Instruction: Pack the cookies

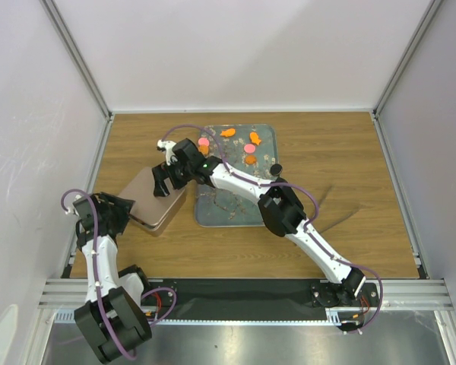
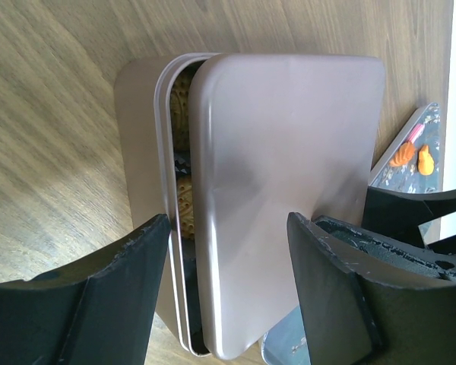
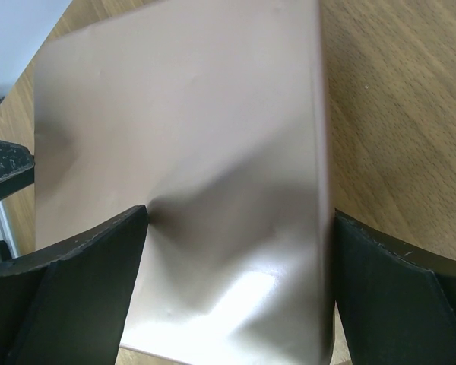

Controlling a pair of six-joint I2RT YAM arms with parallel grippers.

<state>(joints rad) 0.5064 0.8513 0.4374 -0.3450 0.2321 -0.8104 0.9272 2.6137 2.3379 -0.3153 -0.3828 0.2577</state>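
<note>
Cookies [image 2: 184, 199] peek out of a thin gap in the tin [image 2: 140, 152], right by the left end effector [image 2: 228, 220]. Its 2 fingers are spread wide & hang over the near end of the tin, one each side of the gap. Can't tell if they touch it. The brownish-pink lid [image 2: 289, 137] sits crooked on the tin, slid to one side. So a strip of the inside shows, w/ brown & orange bits in it.

The right end effector [image 3: 239, 217] is at the far side of the same tin. Its fingers are wide apart too, w/ the lid under & btwn them. One finger lines up w/ the lid's edge, the other is over the flat top. Can't tell if they press on it.

The tin stands on the wood table [image 1: 349, 190], just left of the blue-grey tray [image 1: 235, 209]. The right arm reaches across that tray.

More cookies lie loose on the far half of the tray:
- a pink disc [image 1: 204, 141] w/ an orange one just beside it
- an orange fish shape [image 1: 228, 132] & a 2nd one near it
- another pink & orange pair
- a black disc [image 1: 275, 168] at the tray's right edge
</note>
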